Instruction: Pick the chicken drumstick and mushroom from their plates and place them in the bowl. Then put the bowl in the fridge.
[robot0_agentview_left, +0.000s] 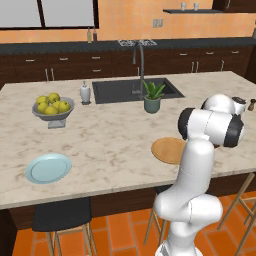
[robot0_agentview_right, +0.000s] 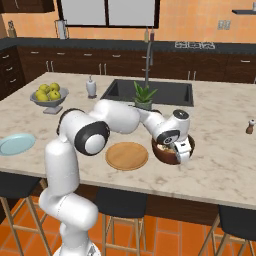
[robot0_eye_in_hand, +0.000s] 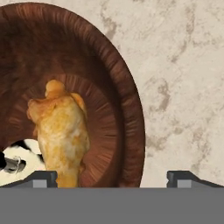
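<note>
A: Which way's the chicken drumstick (robot0_eye_in_hand: 61, 131) pointing?

B: In the hand view its long axis runs top to bottom, narrow knob end up. It lies inside the wooden bowl (robot0_eye_in_hand: 124, 87), w/ the mushroom (robot0_eye_in_hand: 19, 162) touching it, partly cut off.

A: Gripper (robot0_eye_in_hand: 111, 177)?

B: Directly above the bowl (jaws wide apart, holding nothing). In the right base view the hand hides most of the bowl (robot0_agentview_right: 167, 155).

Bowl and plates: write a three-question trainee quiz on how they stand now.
1. True or false: the chicken drumstick lies in the bowl.
2. What lies on the tan plate? A) mushroom B) drumstick C) nothing
3. Are the gripper jaws open or shut?

Key: 1 true; 2 C; 3 open, with one fingertip over the bowl, the other over the counter.
</note>
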